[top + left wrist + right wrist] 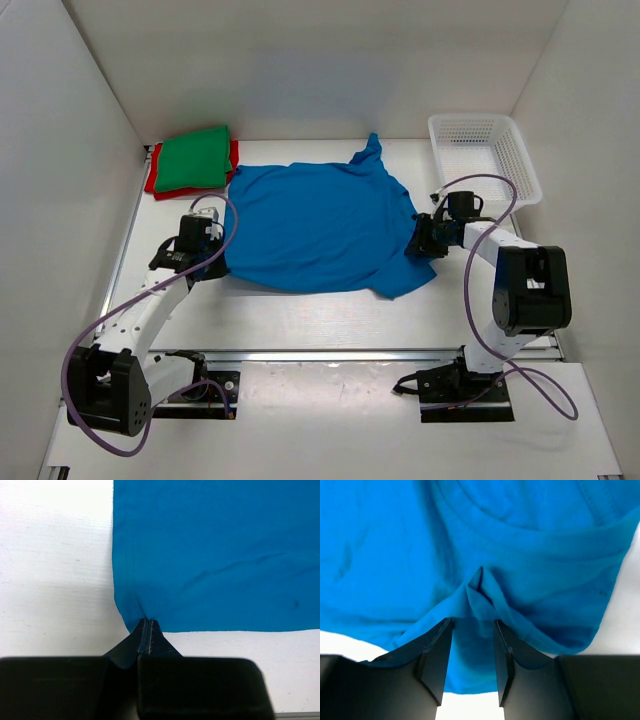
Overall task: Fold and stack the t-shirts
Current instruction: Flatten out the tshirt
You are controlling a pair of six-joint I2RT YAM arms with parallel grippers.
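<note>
The bright blue t-shirt (320,225) lies spread on the white table, its lower hem toward the left arm. My left gripper (208,238) is shut on the shirt's left edge; in the left wrist view the fingertips (149,622) pinch the hem corner of the blue cloth (215,550). My right gripper (420,238) is at the shirt's right edge near a sleeve; in the right wrist view it (472,622) is open, with blue cloth (470,530) bunched into a small fold between and past the fingers. The folded green t-shirt (195,158) lies on the folded red t-shirt (153,182) at the back left.
A white plastic mesh basket (485,155) stands at the back right, just behind my right arm. White walls enclose the table on the left, back and right. Bare table (320,320) lies between the blue shirt and the arm bases.
</note>
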